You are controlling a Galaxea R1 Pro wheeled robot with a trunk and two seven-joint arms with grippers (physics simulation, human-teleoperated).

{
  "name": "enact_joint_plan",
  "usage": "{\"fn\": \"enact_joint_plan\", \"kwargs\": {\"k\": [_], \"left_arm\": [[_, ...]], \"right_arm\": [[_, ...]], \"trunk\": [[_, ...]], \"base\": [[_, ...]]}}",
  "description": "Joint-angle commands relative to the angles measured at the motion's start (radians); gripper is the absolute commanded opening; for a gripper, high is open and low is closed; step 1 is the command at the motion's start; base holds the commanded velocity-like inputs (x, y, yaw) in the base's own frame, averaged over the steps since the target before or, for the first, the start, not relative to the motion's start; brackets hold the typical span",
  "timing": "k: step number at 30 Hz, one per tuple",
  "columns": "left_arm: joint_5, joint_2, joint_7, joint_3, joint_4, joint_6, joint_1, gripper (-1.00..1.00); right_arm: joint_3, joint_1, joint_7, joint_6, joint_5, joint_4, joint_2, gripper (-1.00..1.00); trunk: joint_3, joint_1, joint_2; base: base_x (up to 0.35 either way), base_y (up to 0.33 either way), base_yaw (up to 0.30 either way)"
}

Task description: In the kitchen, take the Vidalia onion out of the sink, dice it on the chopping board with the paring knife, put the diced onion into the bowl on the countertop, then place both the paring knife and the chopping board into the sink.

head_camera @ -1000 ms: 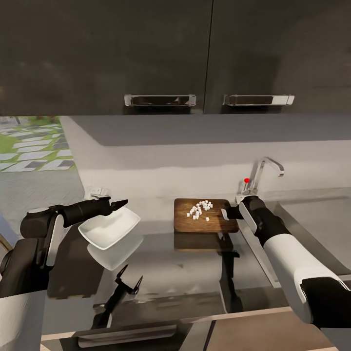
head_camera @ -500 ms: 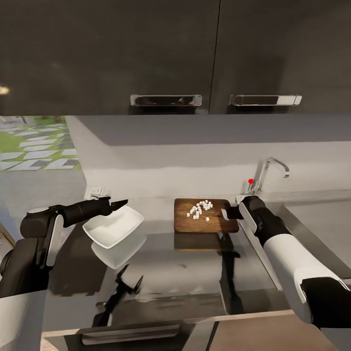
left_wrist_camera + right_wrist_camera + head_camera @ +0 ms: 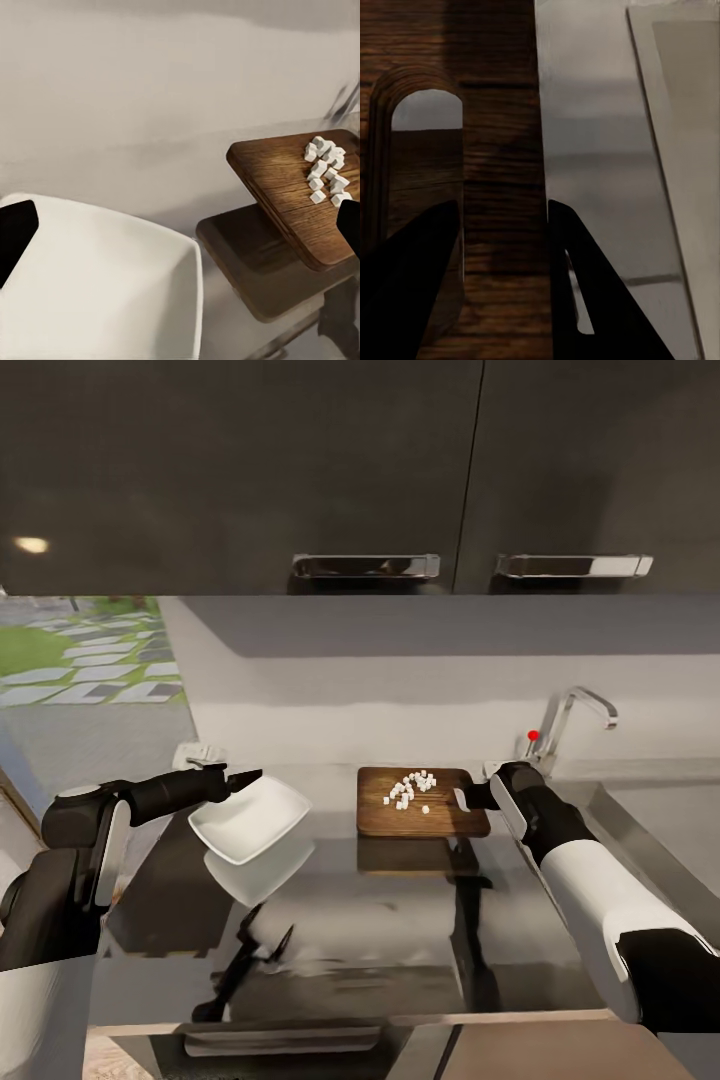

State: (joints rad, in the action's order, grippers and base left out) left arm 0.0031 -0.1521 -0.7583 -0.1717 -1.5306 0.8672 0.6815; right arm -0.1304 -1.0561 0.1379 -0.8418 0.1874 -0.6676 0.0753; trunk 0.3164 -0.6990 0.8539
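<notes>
Head view: we see the left gripper (image 3: 243,777) open above the bowl, bowl resting on the countertop (image 3: 400,900) at 9 o'clock of the chopping board (image 3: 420,802). Diced onion (image 3: 411,788) sits on the board. Right gripper (image 3: 466,797) grips the board's 3 o'clock end; sink (image 3: 640,830) beyond.

Left wrist: bowl (image 3: 97,285) below open fingers (image 3: 15,236); board (image 3: 292,191) raised off counter.

Right wrist: fingers (image 3: 412,285) closed on board (image 3: 499,150) edge by handle slot (image 3: 426,112).

The white bowl (image 3: 97,285) fills the lower left of the frame. At right, the wooden chopping board (image 3: 296,191), tilted, carries white onion dice (image 3: 326,171) above its reflection on the glossy bench (image 3: 150,150).
</notes>
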Motion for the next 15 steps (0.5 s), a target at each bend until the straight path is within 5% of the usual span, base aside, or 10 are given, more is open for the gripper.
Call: {"fn": "enact_joint_plan", "kwargs": {"k": [1,15], "left_arm": [[0.0,0.0,-0.003,-0.001,0.0,0.007,0.001,1.0],[0.0,0.0,-0.004,-0.001,0.0,0.007,0.001,1.0]], "right_arm": [[-0.006,-0.001,0.008,-0.003,0.012,-0.001,0.001,-1.0],[-0.006,-0.001,0.008,-0.003,0.012,-0.001,0.001,-1.0]], "trunk": [[0.001,0.0,0.001],[-0.001,0.0,0.001]], "base": [[0.0,0.0,0.116],[0.0,0.0,0.106]]}}
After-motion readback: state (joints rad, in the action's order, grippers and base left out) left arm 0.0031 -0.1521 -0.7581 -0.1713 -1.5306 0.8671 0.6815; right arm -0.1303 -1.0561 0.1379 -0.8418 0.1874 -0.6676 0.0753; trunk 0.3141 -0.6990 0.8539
